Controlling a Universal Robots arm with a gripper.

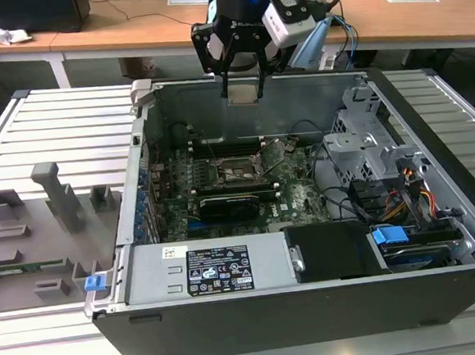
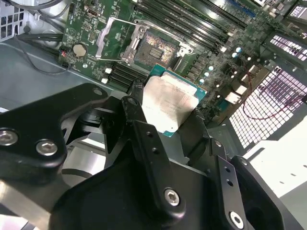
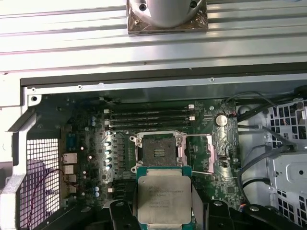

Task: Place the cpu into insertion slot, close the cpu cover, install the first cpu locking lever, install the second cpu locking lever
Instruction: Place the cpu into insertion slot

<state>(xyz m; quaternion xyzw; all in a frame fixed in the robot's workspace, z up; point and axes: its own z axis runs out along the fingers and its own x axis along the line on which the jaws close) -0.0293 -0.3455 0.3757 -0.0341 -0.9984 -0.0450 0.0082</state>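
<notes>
In claw (image 1: 241,85): cpu (image 3: 164,199), apparently above insertion slot (image 3: 157,152).

Silver cpu (image 3: 164,199) aloft; insertion slot (image 3: 157,147) empty; cpu cover (image 2: 104,38) open.

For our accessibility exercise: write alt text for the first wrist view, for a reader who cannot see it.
The gripper holds the cpu by its edges, metal top facing the camera. Beyond it, the slot on the green motherboard lies open and empty.

Robotics lab, opened computer case (image 1: 257,324) on slatted metal bench (image 1: 60,117), cluttered wooden desks (image 1: 127,28) behind
</notes>
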